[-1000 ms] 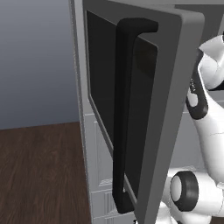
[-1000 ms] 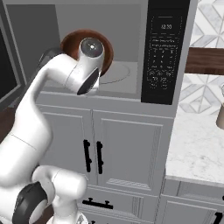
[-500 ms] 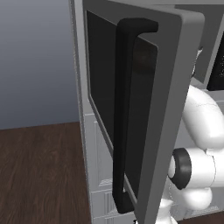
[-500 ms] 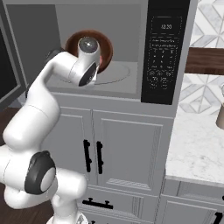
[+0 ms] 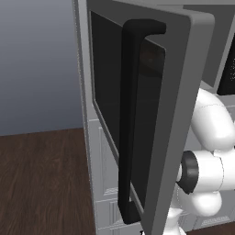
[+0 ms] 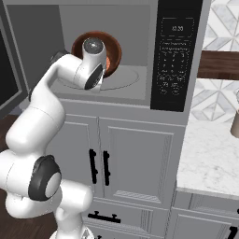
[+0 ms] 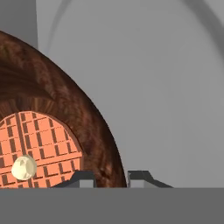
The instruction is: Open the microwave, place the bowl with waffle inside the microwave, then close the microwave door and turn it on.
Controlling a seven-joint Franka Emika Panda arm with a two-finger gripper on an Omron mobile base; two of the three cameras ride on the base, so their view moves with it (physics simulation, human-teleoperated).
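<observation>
Had the microwave door (image 5: 151,114) swung wide open already, and the brown bowl (image 6: 113,52) with its waffle (image 7: 39,146) brought inside the microwave (image 6: 116,51), near the back wall above the round turntable (image 6: 123,77). Gripped the bowl's rim between the fingers of the gripper (image 7: 110,177), one tip inside and one outside. Still needed: setting the bowl down, letting go, pulling out, shutting the door, pressing the buttons (image 6: 175,56).
</observation>
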